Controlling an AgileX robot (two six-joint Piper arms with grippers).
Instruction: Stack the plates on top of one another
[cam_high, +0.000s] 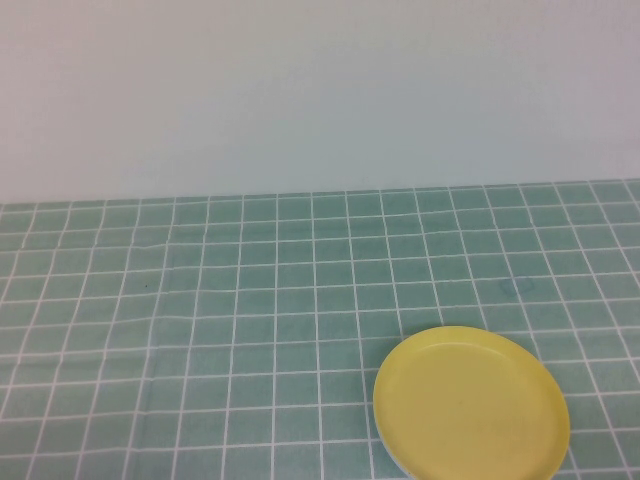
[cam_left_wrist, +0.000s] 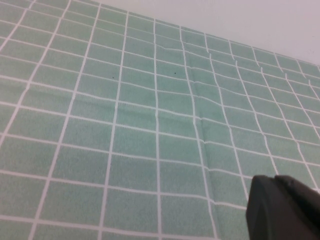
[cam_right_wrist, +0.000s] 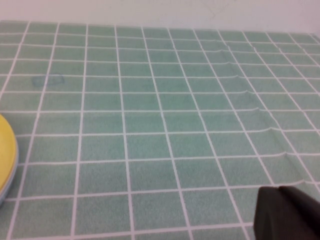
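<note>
Green checked cloth (cam_high: 250, 300), yellow plate (cam_high: 470, 405), left claw (cam_left_wrist: 285, 207) and right claw (cam_right_wrist: 287, 212) above cloth

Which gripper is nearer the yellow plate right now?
Right. The right gripper has the yellow plate at the edge of its wrist view; the left gripper sees only green checked cloth.

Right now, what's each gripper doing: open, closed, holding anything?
Left gripper: over bare green tablecloth, away from the yellow plate; holding nothing visible.
Right gripper: over the cloth beside the plate; holding nothing visible.
</note>
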